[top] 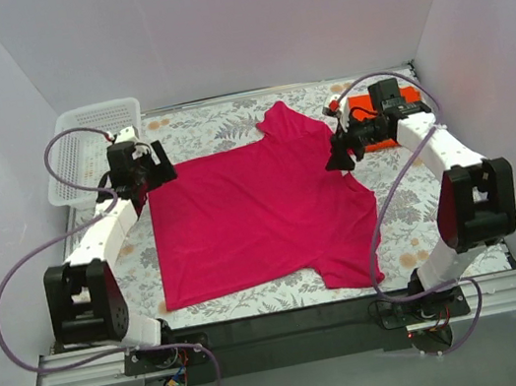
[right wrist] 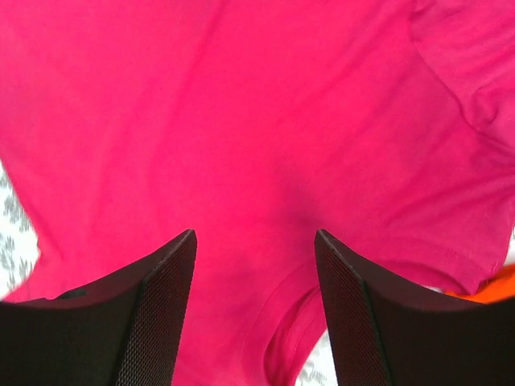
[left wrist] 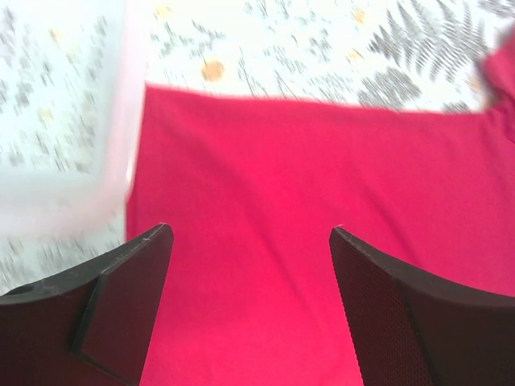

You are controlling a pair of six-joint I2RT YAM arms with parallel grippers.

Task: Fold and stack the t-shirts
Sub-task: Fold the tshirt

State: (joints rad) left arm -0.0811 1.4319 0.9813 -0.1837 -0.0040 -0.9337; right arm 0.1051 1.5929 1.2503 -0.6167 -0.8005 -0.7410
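Left gripper (top: 161,167) and right gripper (top: 341,157) spread above the magenta t-shirt (top: 252,216), first fold not yet made

Both pairs of fingers stand apart with nothing pinched between them; each wrist view shows only cloth lying loose below the gap. The magenta t-shirt is laid out flat and sideways on the fern-patterned tablecloth (top: 215,119). Its straight hem is toward the left arm, one sleeve (top: 283,119) points to the far side and the other sleeve (top: 351,266) to the near side. The left gripper hangs over the far hem corner, just beside the white lattice basket (top: 93,110). The right gripper hangs over the neck end, where a curved seam shows between its fingers in the wrist view. The orange-red t-shirt (right wrist: 497,283) lies at the far right of the table, mostly hidden under the right wrist, so whether it is already folded cannot be told.

By my reading the spreading step is finished and the folding of the magenta shirt is about to start. The next move calls for both arms to drop onto the cloth and close on a matching edge, the left at the hem and the right at the shoulder. They would then lift together and carry that edge across the body of the shirt. The left fingers must bite the cloth alone and stay clear of the basket wall. The right fingers should take one layer and not drag the orange-red shirt along
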